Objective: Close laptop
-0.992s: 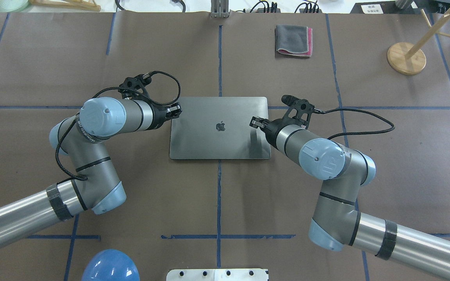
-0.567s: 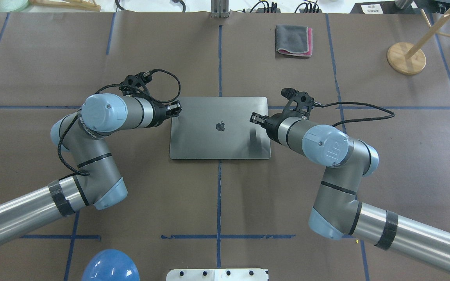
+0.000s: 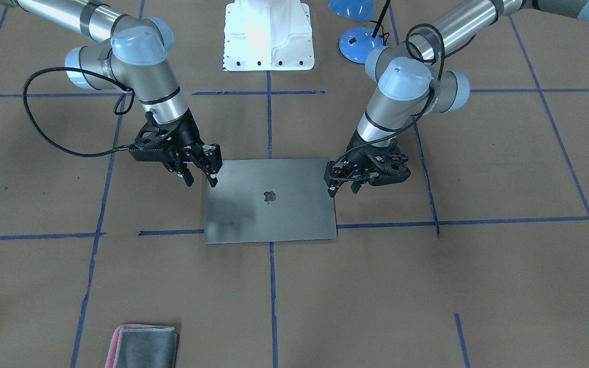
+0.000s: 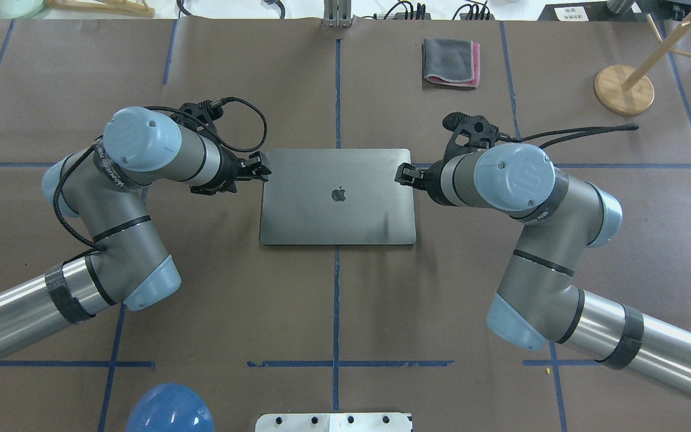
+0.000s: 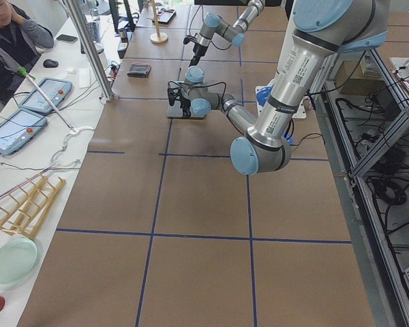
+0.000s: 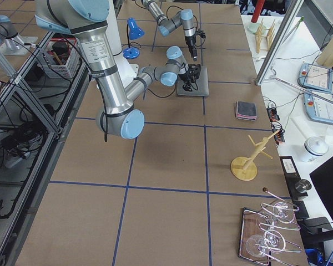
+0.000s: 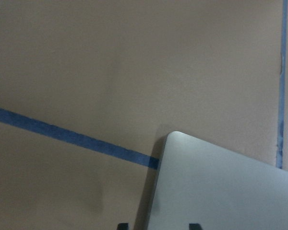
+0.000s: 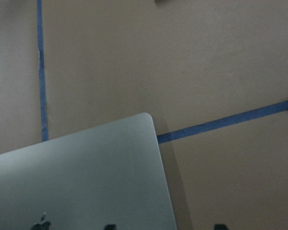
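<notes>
And here's the laptop, lid down flat with the dark apple logo facing up, square in the middle of the desk. The left tool hangs at the laptop's left edge, up toward the far corner. Its wrist camera shows two fingertips spread apart, one over the lid and one over bare desk, with nothing between them. The right tool mirrors it at the right edge by the other far corner. Its fingers are likewise parted and hold nothing. Whether either tool touches the lid, I can't tell.

The desk is covered in brown paper, gridded with blue tape; one line runs under the laptop's far edge.

Around the action, a folded grey-and-pink cloth sits well beyond the laptop, toward the robot's right. A wooden stand is further right still. On the robot's side there's a blue lamp and a white base plate. In the exterior left view, an operator sits at the bench alongside the desk.
</notes>
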{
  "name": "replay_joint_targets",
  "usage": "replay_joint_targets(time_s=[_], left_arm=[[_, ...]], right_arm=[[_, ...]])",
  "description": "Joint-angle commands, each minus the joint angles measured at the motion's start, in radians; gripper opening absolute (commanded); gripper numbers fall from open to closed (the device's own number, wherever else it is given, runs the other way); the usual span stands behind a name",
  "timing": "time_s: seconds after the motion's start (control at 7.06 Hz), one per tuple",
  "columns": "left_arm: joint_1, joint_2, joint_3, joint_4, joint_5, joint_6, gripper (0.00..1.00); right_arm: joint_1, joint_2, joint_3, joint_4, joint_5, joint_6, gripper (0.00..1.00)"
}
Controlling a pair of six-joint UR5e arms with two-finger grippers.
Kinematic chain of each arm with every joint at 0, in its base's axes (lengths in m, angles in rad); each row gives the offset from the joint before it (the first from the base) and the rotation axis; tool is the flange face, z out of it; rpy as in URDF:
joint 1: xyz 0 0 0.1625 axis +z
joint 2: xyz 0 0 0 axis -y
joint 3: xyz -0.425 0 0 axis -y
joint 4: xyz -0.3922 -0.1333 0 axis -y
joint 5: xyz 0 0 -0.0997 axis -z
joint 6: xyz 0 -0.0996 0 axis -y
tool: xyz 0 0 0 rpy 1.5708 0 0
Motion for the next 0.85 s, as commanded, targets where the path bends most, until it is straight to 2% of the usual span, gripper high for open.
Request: replay_joint_targets(time_s=[0.0, 0.14, 0.28, 0.43, 0.71], left_arm=[[-0.059, 0.099, -0.262, 0.352, -0.064, 0.286, 1.00], [-0.135, 0.164, -0.348, 0.440, -0.137, 0.448, 1.00], [-0.233, 0.271, -0.395, 0.466, -0.224, 0.635, 1.00], [-0.333, 0.354, -0.400, 0.467, -0.301, 0.810, 1.00], [-0.506, 0.493, -0.386, 0.484, -0.332, 1.134, 1.00]], right_arm=[[0.078, -0.017, 0.167, -0.321, 0.117, -0.227, 0.99], [0.142, -0.058, 0.239, -0.412, 0.189, -0.345, 0.99], [0.238, -0.139, 0.279, -0.431, 0.290, -0.514, 0.99], [0.344, -0.228, 0.296, -0.430, 0.388, -0.695, 0.99], [0.547, -0.407, 0.303, -0.422, 0.499, -1.073, 0.99]])
